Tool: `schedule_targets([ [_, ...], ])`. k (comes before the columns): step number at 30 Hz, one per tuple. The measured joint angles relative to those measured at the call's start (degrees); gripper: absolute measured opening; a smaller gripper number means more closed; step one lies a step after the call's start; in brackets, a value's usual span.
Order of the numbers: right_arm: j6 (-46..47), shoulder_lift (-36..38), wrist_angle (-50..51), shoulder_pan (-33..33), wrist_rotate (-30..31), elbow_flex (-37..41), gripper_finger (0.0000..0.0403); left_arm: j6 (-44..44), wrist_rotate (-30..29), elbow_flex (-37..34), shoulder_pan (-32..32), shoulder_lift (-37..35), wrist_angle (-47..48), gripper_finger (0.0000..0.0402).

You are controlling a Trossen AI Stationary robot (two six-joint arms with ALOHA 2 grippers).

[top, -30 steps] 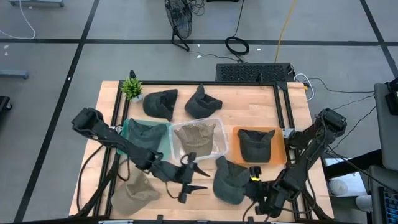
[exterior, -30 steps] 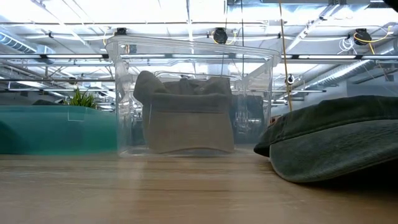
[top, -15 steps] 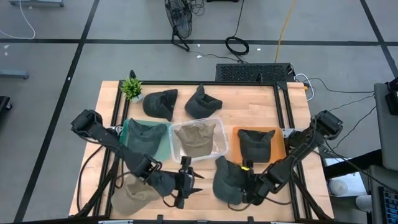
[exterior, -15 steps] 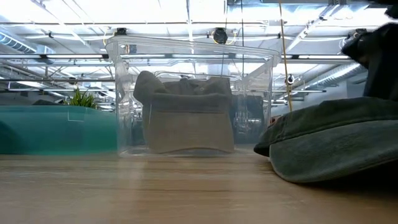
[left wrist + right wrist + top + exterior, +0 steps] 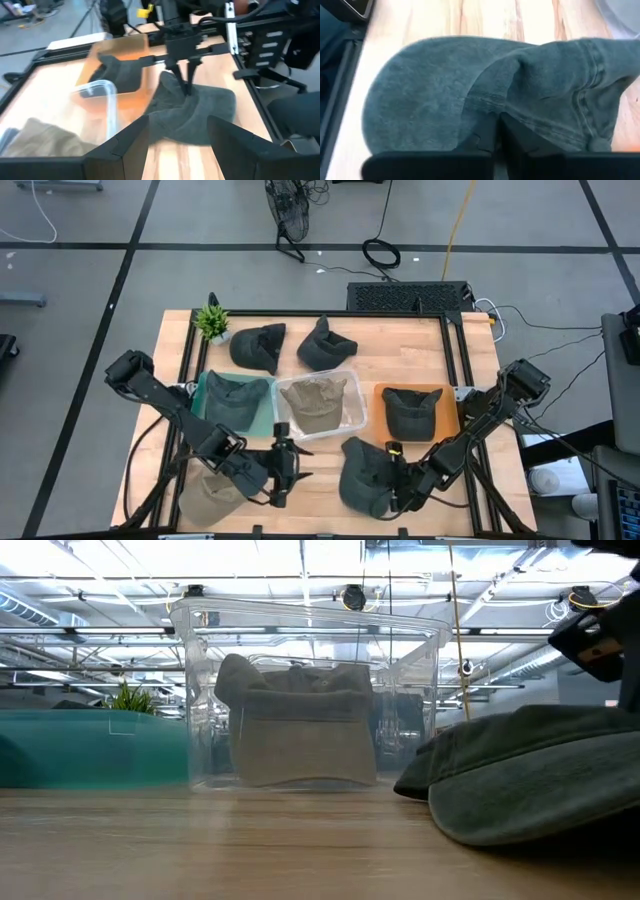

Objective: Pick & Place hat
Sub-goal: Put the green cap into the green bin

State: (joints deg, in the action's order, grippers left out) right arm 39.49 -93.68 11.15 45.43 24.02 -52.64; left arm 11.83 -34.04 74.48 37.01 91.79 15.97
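While the right gripper [image 5: 388,476] presses its two dark fingers [image 5: 492,134] together on a pinch of cloth, the dark green-grey fabric cap [image 5: 366,472] lies on the pale wooden table [image 5: 400,365] near its front edge, just ahead of the clear plastic bin [image 5: 352,408] and the orange tray [image 5: 449,420]. From the right wrist view the fingers look all but closed on a raised fold at the crown of the cap, with the brim spread out flat on the boards. The left gripper [image 5: 285,473] hangs high over the table just beside it, between that cap and a tan cloth cap [image 5: 212,496] at the front left corner; its fingers [image 5: 122,145] stand wide apart and hold nothing. Inside the clear bin sits a beige cap [image 5: 315,400], a dark cap [image 5: 409,409] rests on the orange tray, and a green cap [image 5: 232,396] lies in the teal bin [image 5: 203,392]. Two more dark caps [image 5: 258,345] lie farther back, near a small green potted plant [image 5: 212,321].
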Motion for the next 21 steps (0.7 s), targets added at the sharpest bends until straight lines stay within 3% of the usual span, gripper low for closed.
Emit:
schedule_targets([
  [7,0.2,3.2,-0.4,0.0,-0.2,0.0,0.0088,0.6,-0.6,0.0,1.4,-0.1,1.0,0.0211],
  [13,2.0,1.6,-6.3,-0.2,-0.3,-0.1,0.0149,2.3,-0.6,0.0,1.5,0.0,1.5,0.0211],
  [17,4.3,-0.1,-3.9,-0.4,-0.3,0.1,0.0158,2.5,-0.6,0.0,2.0,0.0,2.4,0.0211],
  [21,5.1,-0.2,-2.8,-0.3,-0.2,0.1,0.0141,3.4,-0.5,0.0,2.4,0.0,2.4,0.0211],
])
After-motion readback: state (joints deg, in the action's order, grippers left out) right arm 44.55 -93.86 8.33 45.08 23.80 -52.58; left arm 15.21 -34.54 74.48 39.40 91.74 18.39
